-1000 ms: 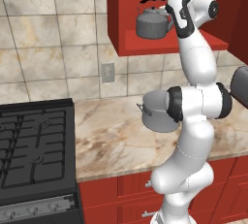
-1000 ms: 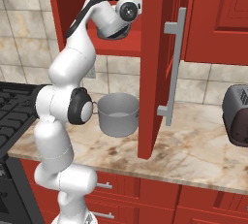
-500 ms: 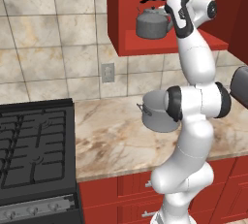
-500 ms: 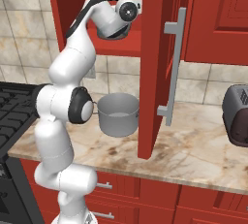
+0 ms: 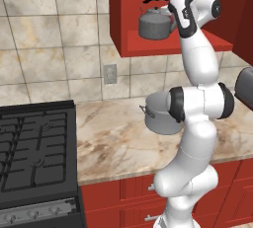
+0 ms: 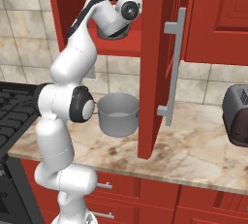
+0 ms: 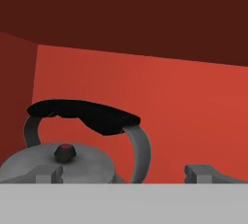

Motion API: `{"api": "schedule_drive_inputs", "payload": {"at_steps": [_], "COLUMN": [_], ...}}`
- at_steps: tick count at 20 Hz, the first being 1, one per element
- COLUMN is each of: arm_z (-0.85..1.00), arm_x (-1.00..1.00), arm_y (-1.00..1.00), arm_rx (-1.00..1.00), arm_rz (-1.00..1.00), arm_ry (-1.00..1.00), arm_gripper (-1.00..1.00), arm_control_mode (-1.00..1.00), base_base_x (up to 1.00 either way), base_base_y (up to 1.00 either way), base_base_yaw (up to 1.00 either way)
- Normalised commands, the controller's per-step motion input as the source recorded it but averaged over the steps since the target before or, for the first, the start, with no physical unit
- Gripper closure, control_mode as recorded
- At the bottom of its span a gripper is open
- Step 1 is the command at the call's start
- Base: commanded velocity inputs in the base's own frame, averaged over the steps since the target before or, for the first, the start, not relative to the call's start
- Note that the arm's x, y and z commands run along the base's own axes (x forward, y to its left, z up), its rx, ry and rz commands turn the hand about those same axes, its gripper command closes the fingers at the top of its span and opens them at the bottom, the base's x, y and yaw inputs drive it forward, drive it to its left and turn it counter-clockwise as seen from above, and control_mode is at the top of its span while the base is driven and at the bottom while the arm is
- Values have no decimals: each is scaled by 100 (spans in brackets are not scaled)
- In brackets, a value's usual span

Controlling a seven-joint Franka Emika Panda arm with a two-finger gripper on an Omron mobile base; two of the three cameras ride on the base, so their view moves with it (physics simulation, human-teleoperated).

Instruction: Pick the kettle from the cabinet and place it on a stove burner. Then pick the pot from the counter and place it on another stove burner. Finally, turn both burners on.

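Note:
The grey kettle (image 5: 154, 23) with its black arched handle stands on the shelf of the red cabinet (image 5: 148, 46). My gripper (image 5: 173, 19) reaches into the recess at the kettle's right side. In the hand view the gripper (image 7: 127, 173) is open, its fingertips (image 7: 46, 172) wide apart, with the kettle (image 7: 72, 162) and its black handle (image 7: 85, 114) just ahead, left of centre, and nothing held. The grey pot (image 5: 159, 122) sits on the marble counter (image 5: 113, 143), partly hidden behind my arm, and shows again as the pot (image 6: 118, 115). The black burners (image 5: 32, 145) lie at the left.
The open red cabinet door (image 6: 155, 63) with a long silver handle hangs right of my arm. A dark toaster (image 6: 236, 116) stands on the counter at the right. A wall socket (image 5: 109, 73) sits on the tiles, and silver knobs (image 5: 33, 215) line the stove front.

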Motion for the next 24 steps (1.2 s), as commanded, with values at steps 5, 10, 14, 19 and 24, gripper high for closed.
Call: {"api": "schedule_drive_inputs", "payload": {"at_steps": [5,10,14,19,24], "arm_z": [0,-2,-4,-4,0], "arm_x": [6,10,8,5,0], "arm_y": [0,2,1,5,0], "arm_rx": [0,0,0,0,0], "arm_rz": [5,5,5,3,0], "arm_ry": [1,3,3,3,0], "arm_gripper": [100,100,100,100,100], "arm_control_mode": [-100,-100,-100,-100,-100], "base_base_x": [0,0,0,0,0], "base_base_y": [0,0,0,0,0], "base_base_yaw": [0,0,0,0,0]}}
